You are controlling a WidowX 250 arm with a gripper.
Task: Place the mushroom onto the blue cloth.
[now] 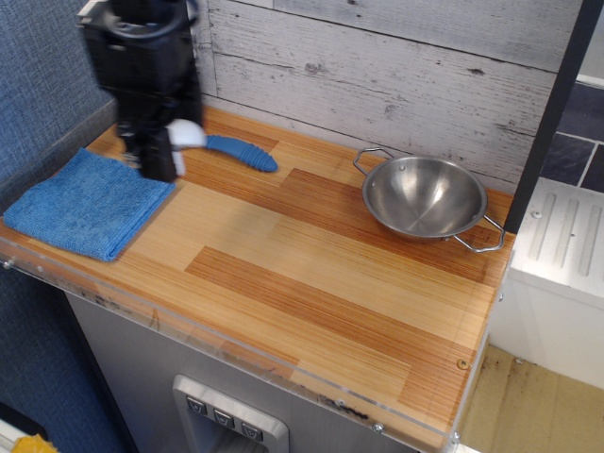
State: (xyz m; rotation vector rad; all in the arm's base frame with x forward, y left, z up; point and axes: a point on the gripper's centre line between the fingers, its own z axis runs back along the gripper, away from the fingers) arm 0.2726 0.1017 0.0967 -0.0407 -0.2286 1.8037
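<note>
Between the black gripper's closed jaws sits the small white dome-capped toy mushroom, above the wooden bench. Just below and left lies the soft, flat, square bright-blue terry cloth. Mushroom looks light, rigid, smooth-capped; pinching the cap's sides suits it.

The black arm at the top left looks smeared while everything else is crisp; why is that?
In observation.image, the tool and the mushroom it carries look motion-blurred, while the blue cloth, steel bowl and wooden counter are sharp; the bowl shows soft glare.
</note>
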